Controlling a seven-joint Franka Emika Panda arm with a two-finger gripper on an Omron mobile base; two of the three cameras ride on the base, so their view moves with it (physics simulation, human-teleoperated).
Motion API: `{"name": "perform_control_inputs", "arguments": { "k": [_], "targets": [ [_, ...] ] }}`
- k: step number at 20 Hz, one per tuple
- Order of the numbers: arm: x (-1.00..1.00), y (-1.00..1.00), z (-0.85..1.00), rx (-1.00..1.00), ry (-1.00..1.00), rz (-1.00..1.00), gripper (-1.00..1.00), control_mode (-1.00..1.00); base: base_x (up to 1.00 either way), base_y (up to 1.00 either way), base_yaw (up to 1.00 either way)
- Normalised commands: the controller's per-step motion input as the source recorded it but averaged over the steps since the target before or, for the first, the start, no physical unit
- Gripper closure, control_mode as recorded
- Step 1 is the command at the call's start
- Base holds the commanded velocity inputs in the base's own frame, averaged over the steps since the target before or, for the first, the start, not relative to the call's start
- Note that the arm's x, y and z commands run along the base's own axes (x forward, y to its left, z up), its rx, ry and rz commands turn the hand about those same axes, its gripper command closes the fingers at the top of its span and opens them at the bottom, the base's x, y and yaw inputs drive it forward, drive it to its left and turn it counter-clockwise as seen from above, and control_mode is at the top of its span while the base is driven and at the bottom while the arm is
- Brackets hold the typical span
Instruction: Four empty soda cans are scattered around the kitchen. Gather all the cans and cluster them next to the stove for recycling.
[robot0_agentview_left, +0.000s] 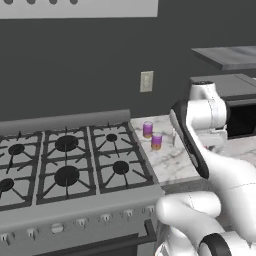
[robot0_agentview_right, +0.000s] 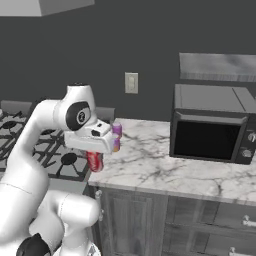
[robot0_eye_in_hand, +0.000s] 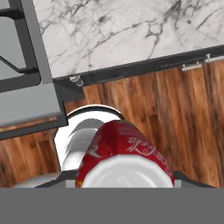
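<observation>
Right now your gripper (robot0_agentview_right: 95, 159) is pinching a red soda can (robot0_eye_in_hand: 124, 153); its fingers are closed on the can's sides, and the hand camera looks down along its silver top.

Going left to right from the fingers: to their left lies the stove (robot0_agentview_left: 70, 165), a wide steel range with black grates and a row of front knobs. Just behind and beside the fingers, on the marble counter (robot0_agentview_right: 150, 160), two purple cans (robot0_agentview_left: 152, 135) stand upright close together, right next to the stove's edge. The held red can hangs near the counter's front edge, close to that pair, over the floor in front of the counter. Well to the right of the fingers sits a black-fronted microwave (robot0_agentview_right: 212, 130) against the dark wall, with a light switch plate (robot0_agentview_right: 131, 82) on the wall between.

On handling, judge the can as empty, so very light and thin-walled: it should dent under a hard squeeze and could slip on its smooth painted skin. Keep hold around the middle of the body, not the rim. Set down gently, since a light can tips easily and could knock the two purple ones.

The counter looks flat, hard and polished, with free room just right of the purple pair. Below the fingers, a wood floor (robot0_eye_in_hand: 175, 118) and dark cabinet fronts (robot0_agentview_right: 150, 220) show.
</observation>
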Motion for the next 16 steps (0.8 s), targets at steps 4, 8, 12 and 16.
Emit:
{"name": "perform_control_inputs", "arguments": {
  "k": [4, 8, 12, 16],
  "targets": [
    [0.78, 0.00, 0.06, 0.05, 0.09, 0.00, 1.00, -1.00, 0.00, 0.00, 0.00],
    [0.66, 0.00, 0.01, 0.08, 0.10, 0.00, 1.00, -1.00, 0.00, 0.00, 0.00],
    [0.54, 0.00, 0.00, 0.05, 0.06, 0.00, 1.00, -1.00, 0.00, 0.00, 0.00],
    [0.42, 0.03, -0.09, 0.00, 0.02, 0.00, 1.00, -1.00, 0.00, 0.00, 0.00]
  ]
}}
